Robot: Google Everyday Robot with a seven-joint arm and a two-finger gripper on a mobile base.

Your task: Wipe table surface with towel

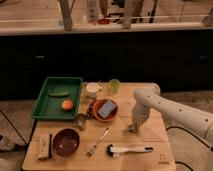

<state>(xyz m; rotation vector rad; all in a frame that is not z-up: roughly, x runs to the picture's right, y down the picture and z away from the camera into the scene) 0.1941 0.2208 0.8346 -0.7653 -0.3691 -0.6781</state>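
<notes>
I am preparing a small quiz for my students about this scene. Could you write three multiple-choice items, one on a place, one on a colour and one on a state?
1. Where over the table surface is the gripper?
A at the left end; B low at the right part; C high above the middle.
2. What colour is the tray?
A green; B white; C red.
3. The orange bowl is:
A upside down; B empty; C holding a blue-grey thing.

Answers:
1 B, it hangs low, right of the orange bowl.
2 A, its rim and floor are green.
3 C, the thing lies inside the upright bowl.
</notes>
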